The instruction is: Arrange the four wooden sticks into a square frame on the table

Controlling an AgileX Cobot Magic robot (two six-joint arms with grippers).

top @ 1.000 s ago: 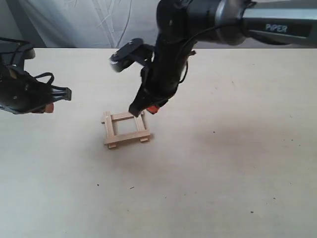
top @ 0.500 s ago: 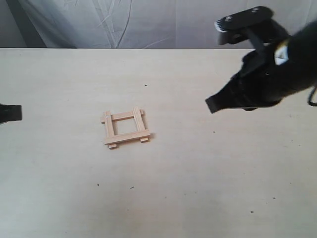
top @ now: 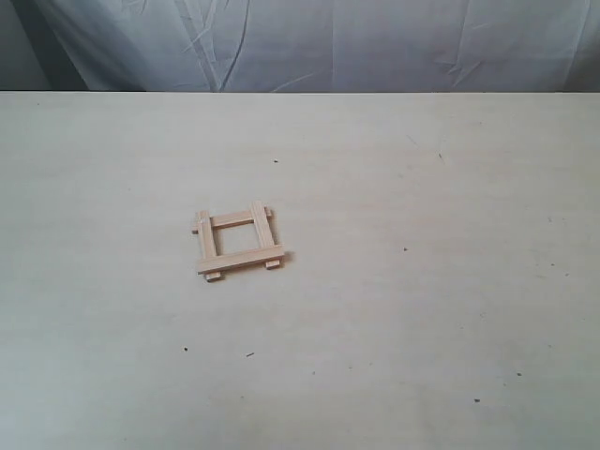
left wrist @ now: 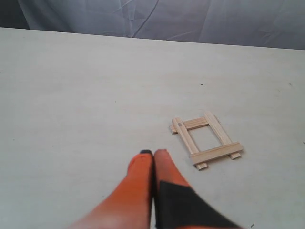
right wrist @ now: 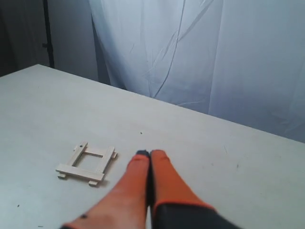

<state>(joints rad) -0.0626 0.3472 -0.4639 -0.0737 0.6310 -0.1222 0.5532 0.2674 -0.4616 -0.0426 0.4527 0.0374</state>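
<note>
The four wooden sticks lie crosswise as a small square frame [top: 238, 242] on the pale table [top: 422, 309], left of the middle, with their ends sticking out a little. Neither arm shows in the exterior view. The left wrist view has the square frame [left wrist: 207, 140] a short way beyond my left gripper [left wrist: 153, 152], whose orange fingers are pressed together with nothing between them. From the right wrist, the square frame [right wrist: 86, 163] lies off to the side of my right gripper [right wrist: 148, 153], also shut and empty. Both grippers hang clear of the sticks.
A grey-white cloth backdrop [top: 309, 42] hangs behind the table's far edge. A few tiny dark specks [top: 405, 249] dot the table top.
My right arm lifted off the frame, swung right and left the exterior view. The left arm withdrew past the left edge. The frame has not shifted.
</note>
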